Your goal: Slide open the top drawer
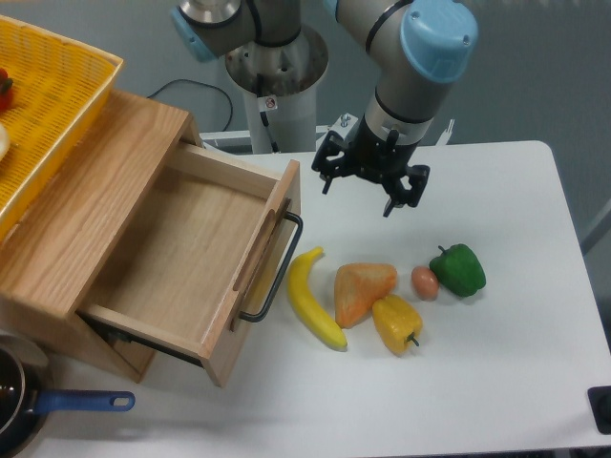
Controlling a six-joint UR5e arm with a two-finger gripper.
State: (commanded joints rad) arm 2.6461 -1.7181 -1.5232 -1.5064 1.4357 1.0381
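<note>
Gripper (371, 179) hangs from a steeply bent arm above the white table (496, 372), fingers spread apart and clasping nothing. Toward eight o'clock from it, clear of the fingertips, sits the top drawer (181, 258), pulled well out of its cabinet (86, 205): shallow light oak, visible grain, bare inside, with a thin black bar handle (274, 272) along its front panel.

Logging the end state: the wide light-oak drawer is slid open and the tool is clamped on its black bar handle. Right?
Not quite. In the camera view the wide light-oak drawer is open, but the tool hangs open above the table, clear of the black bar handle.
</note>
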